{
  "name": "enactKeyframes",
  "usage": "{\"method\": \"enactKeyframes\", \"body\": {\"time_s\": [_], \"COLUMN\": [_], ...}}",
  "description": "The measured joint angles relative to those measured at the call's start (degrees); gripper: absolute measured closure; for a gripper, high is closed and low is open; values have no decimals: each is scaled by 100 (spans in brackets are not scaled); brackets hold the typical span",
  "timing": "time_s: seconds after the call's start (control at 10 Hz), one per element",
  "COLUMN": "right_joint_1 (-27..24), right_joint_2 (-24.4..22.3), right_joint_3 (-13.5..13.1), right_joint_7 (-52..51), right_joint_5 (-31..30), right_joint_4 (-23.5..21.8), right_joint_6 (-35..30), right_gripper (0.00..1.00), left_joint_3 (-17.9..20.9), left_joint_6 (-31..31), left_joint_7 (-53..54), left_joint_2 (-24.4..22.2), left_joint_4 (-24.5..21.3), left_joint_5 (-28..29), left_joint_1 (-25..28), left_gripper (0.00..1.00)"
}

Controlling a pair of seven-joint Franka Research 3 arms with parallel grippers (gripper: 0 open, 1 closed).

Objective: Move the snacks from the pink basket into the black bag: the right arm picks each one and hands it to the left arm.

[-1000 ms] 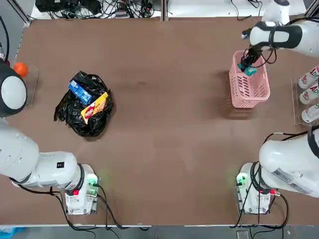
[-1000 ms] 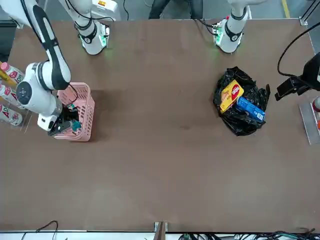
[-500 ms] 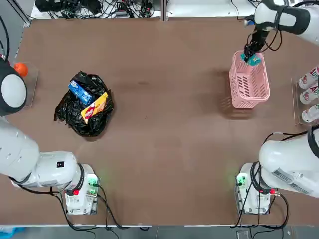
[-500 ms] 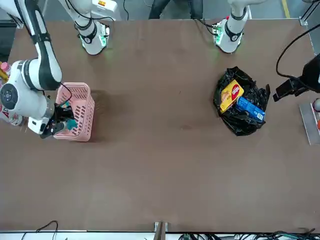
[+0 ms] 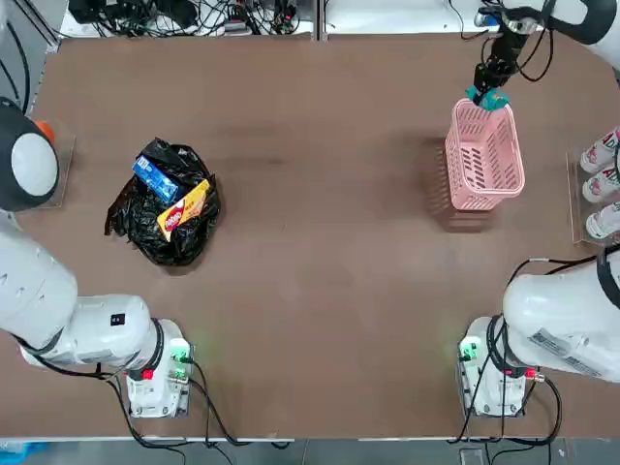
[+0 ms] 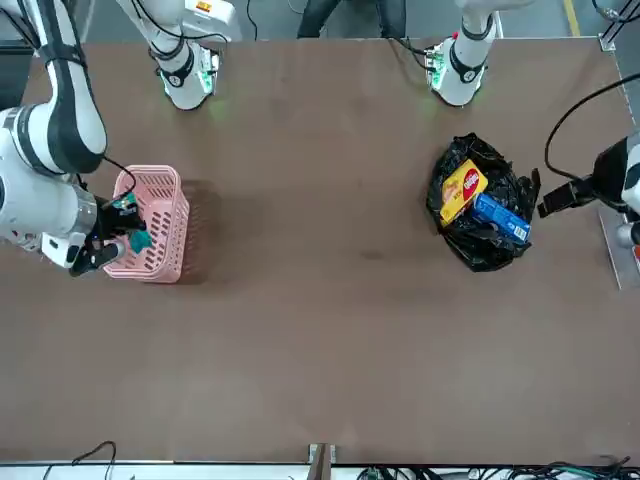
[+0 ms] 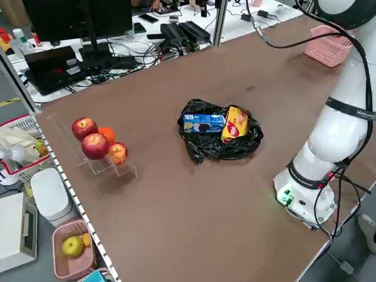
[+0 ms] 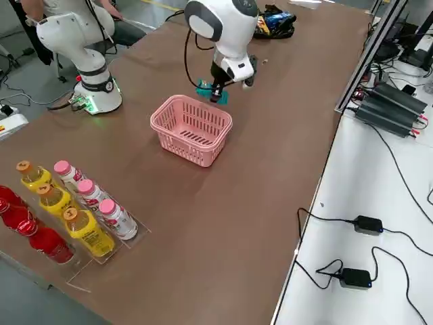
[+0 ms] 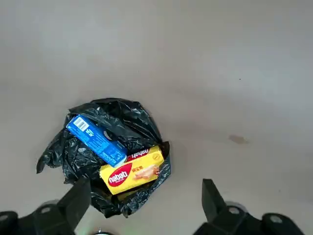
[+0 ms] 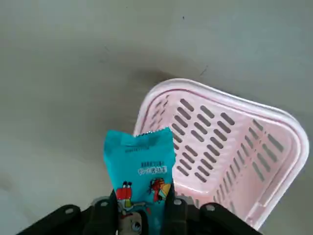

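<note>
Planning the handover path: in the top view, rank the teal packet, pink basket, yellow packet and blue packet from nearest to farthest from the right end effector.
1. Teal packet, held in the right end effector.
2. Pink basket, just below it.
3. Yellow packet, in the black bag far left.
4. Blue packet, slightly farther left.

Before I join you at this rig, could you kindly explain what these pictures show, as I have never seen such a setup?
Two white robot arms stand side by side at a brown table. One camera looks down from overhead, one faces the robot, two look in from the sides, and one sits on each wrist. The right gripper has its fingers shut on a teal snack packet, lifted above the empty pink basket. The left gripper, fingers open, hangs over the black bag, where a blue packet and a yellow packet lie. Bottles stand near the basket; apples and an orange sit on a stand near the bag.
</note>
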Motion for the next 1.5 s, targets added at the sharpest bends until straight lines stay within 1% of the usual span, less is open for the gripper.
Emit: {"method": "enactKeyframes", "body": {"time_s": [0.2,0.4,0.6,0.9,1.1,1.3,1.5], "right_joint_1": [269,536,787,1276,1735,2326,2811], "right_joint_2": [-1,-3,-4,-4,-6,-8,-10], "right_joint_3": [5,13,22,31,34,37,37], "right_joint_7": [753,1520,2300,3610,4673,5836,6870], "right_joint_5": [271,509,772,1174,1336,1355,1363], "right_joint_4": [214,323,374,445,594,843,1152], "right_joint_6": [-216,-310,-348,-343,-303,-261,-234], "right_gripper": [65,65,65,65,65,65,65], "left_joint_3": [0,1,4,-56,-68,-81,-94], "left_joint_6": [2,2,9,110,304,601,1009], "left_joint_7": [-87,-134,-270,-1143,-1620,-2240,-2850], "left_joint_2": [54,78,172,230,256,290,292], "left_joint_4": [1,-1,-4,-4,-26,-43,-44], "left_joint_5": [-41,-133,-647,-1257,-1798,-1971,-1982], "left_joint_1": [4,44,127,42,-17,-239,-720], "left_gripper": [0,0,0,0,0,0,0]}}
